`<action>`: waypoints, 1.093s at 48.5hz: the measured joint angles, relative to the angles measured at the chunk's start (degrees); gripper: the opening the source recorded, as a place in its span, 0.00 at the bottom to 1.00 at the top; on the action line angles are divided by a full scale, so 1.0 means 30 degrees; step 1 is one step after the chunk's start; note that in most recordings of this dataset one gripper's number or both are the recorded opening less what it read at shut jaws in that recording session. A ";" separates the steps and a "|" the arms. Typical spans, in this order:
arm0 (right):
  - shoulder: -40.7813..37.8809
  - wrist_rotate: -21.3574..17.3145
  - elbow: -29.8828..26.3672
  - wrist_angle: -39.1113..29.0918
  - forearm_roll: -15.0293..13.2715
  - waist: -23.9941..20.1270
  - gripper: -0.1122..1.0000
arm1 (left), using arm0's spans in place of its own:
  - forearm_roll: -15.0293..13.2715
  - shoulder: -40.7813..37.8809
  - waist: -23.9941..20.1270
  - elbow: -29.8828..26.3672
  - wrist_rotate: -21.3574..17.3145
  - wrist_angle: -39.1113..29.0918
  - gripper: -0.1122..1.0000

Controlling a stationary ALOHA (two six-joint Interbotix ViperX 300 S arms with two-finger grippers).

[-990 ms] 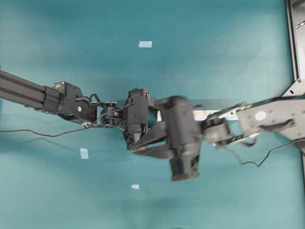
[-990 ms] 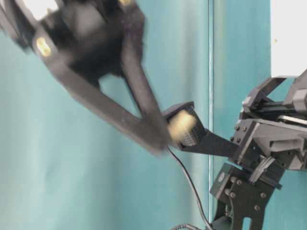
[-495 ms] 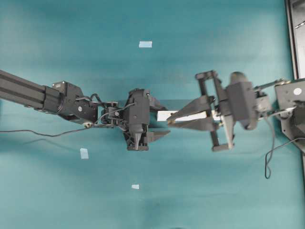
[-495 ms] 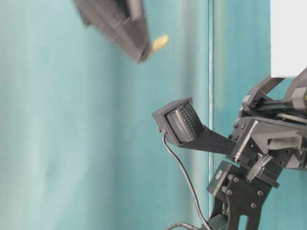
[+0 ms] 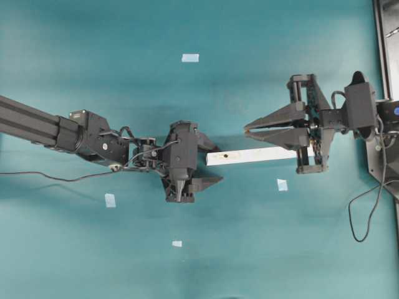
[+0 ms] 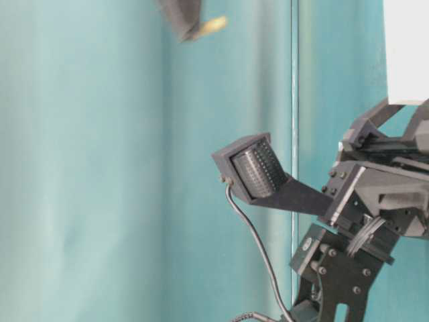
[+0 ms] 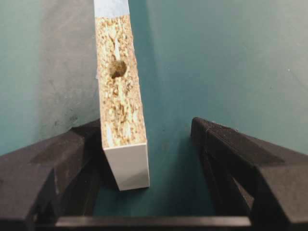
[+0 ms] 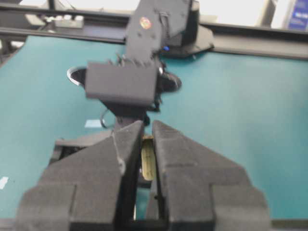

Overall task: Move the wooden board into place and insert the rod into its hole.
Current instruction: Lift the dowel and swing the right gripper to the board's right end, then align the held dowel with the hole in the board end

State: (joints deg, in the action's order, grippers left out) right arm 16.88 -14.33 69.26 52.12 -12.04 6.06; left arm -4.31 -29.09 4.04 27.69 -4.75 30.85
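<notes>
Your right gripper [image 8: 143,159] is clamped tight on the rod [image 8: 147,159], a short cream peg standing upright between the two black pads; in the table-level view its tip [image 6: 209,27] juts past the jaw ends. Ahead of it, the wooden board [image 5: 259,155] lies lengthwise on the teal tabletop [image 5: 262,249], between the two arms. Your left gripper [image 7: 159,159] stands wide, jaws either side of the board's near end; the left pad looks to be against the board's face, the right one well apart, so it brackets rather than grips.

To do this step well, keep that end steady, bring the rod's axis in line with the hole [image 7: 117,69] and come in straight; a tilted peg would likely catch on the rim.

The board's upturned edge is rough, speckled chipboard, its end and sides smooth white, with a light-blue patch [image 7: 111,8] further along. The hole is small, round and dark. Pale tape squares [image 5: 190,58] lie scattered beyond.
</notes>
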 measured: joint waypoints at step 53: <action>-0.3398 -0.0029 -0.0498 0.2227 0.0439 0.0000 0.19 | 0.0059 0.0000 -0.1289 -0.0322 -0.0029 -0.0059 0.30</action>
State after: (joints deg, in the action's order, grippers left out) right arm 6.68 -14.41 67.76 58.80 -10.72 6.06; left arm -4.13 -29.09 0.18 26.72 -4.83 30.67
